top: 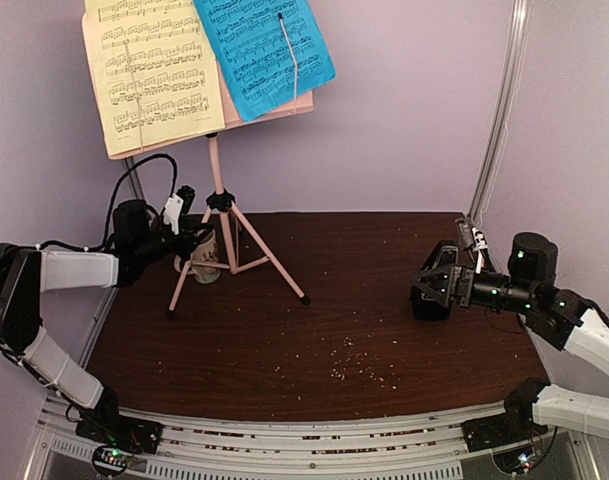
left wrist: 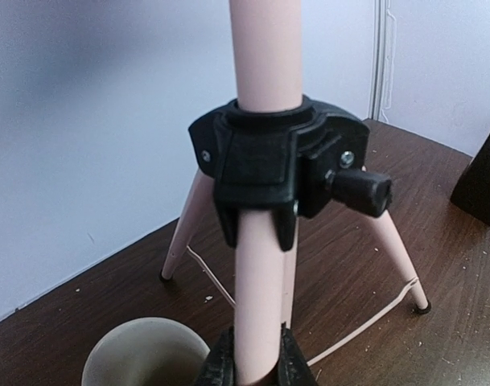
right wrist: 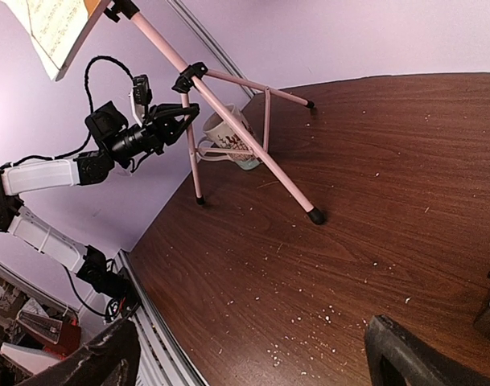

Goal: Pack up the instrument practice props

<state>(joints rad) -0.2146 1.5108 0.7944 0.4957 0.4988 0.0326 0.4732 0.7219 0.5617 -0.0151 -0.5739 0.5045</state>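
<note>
The pink music stand [top: 217,165] stands on its tripod at the table's back left. A yellow page [top: 149,70] and a blue page [top: 264,50] rest on its top. My left gripper [left wrist: 257,355] is shut on one pink leg just below the black collar [left wrist: 269,161]; in the top view the left gripper [top: 196,245] is by the tripod. My right gripper [top: 431,283] hovers open and empty at the right side, its fingers [right wrist: 413,354] wide apart over bare wood. The black metronome [left wrist: 479,181] shows at the right, mostly hidden by the right gripper in the top view.
A beige mug [top: 206,265] sits between the tripod legs, right beside the left gripper's fingers; the mug [left wrist: 144,354] is also in the left wrist view. Crumbs are scattered over the dark wooden table [top: 314,330]. Lilac walls close the back and sides, and a metal post [top: 499,110] stands at the back right.
</note>
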